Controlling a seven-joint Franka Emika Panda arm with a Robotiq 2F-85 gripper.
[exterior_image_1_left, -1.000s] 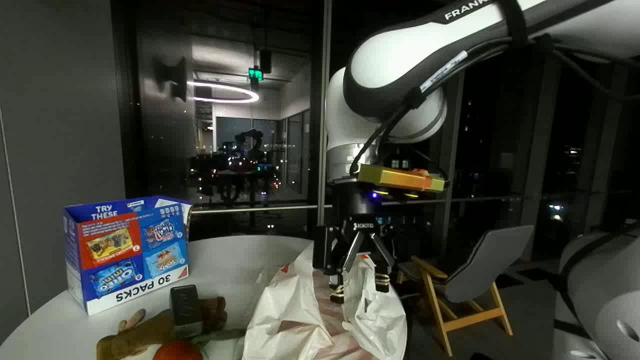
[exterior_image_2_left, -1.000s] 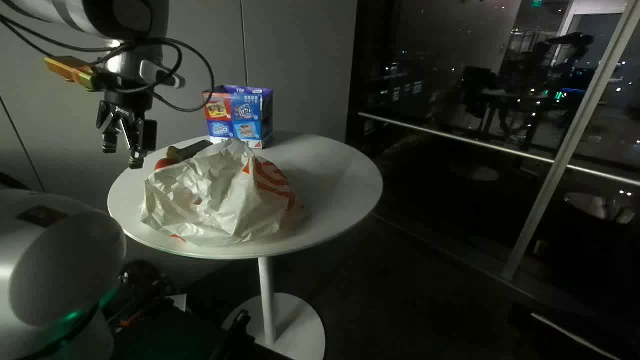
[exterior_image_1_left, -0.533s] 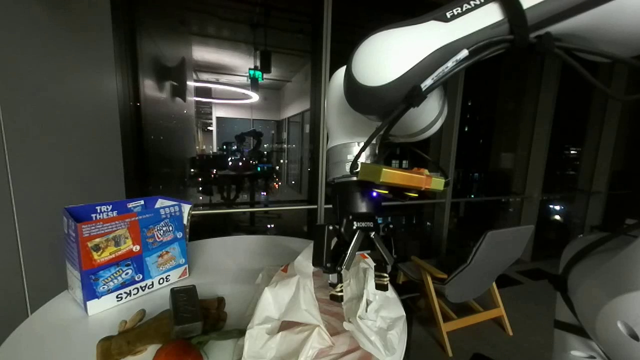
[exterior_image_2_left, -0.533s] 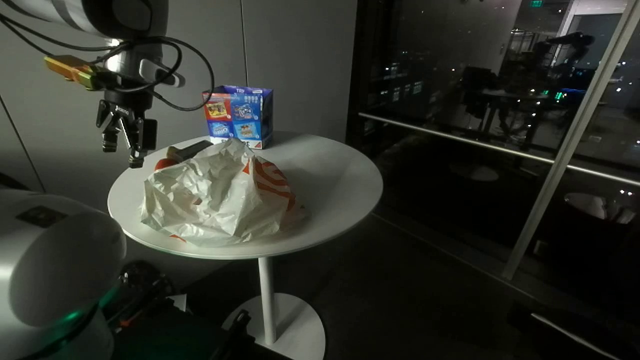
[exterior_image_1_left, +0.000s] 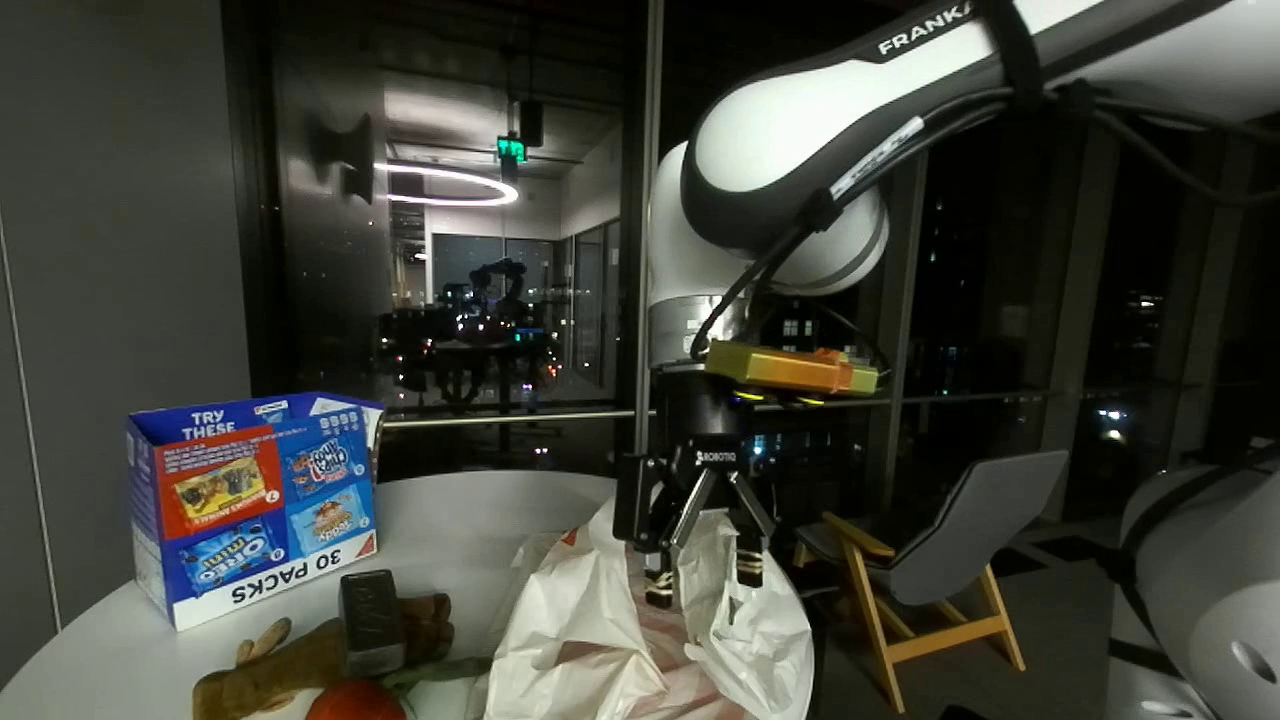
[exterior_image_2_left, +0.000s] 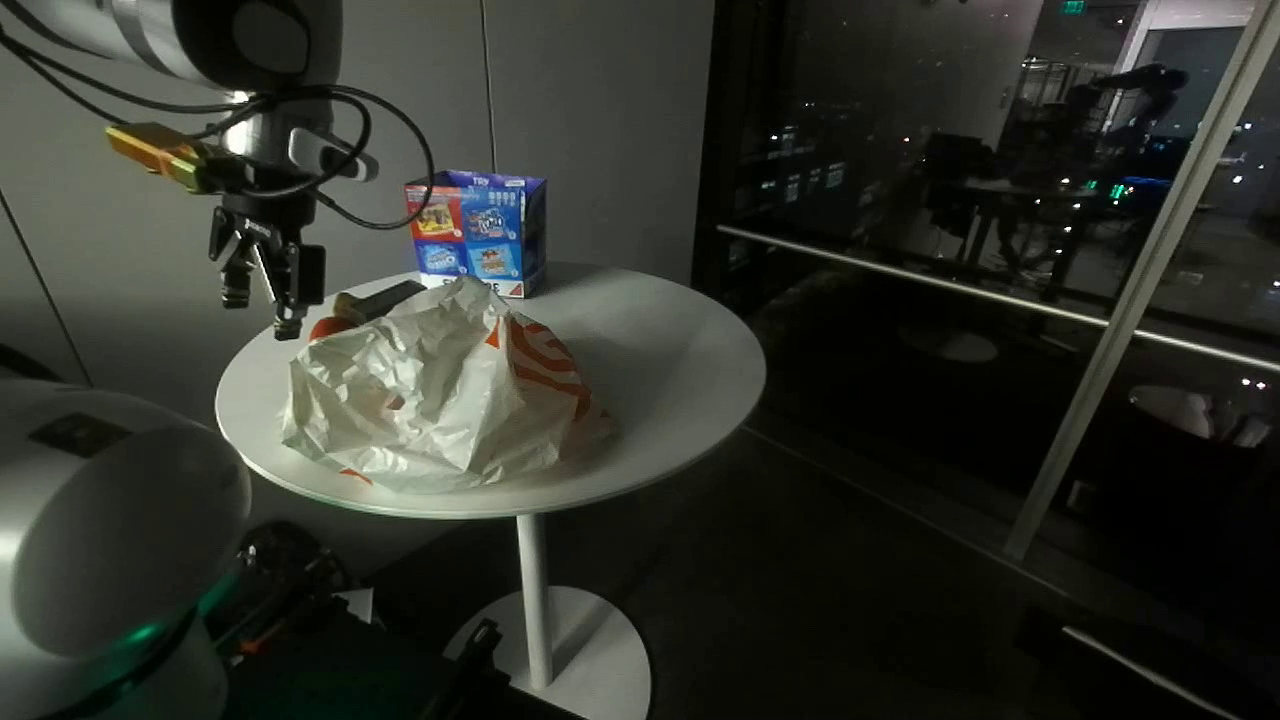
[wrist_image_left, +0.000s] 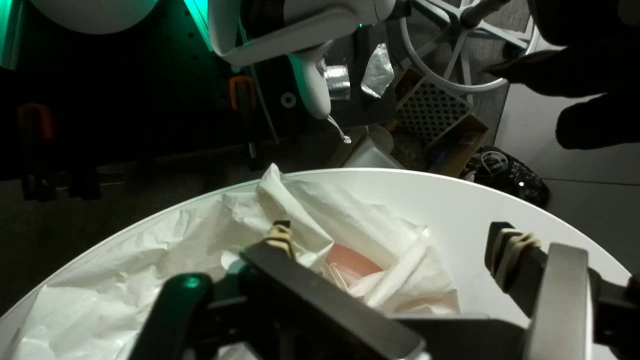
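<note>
Gripper (exterior_image_2_left: 262, 313) has shifted slightly right and down in an exterior view; plastic bag (exterior_image_2_left: 470, 390) unmoved on the table (exterior_image_2_left: 680, 360), left of frame centre. Jaws wide apart, holding nothing. We'd best ease in slowly and level, since loose plastic likely snags easily.

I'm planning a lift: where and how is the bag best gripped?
Probably pinch the bag at its crumpled peak, coming from above: it juts up and narrows, so the open fingers could straddle it, while the rest spreads wide.
</note>
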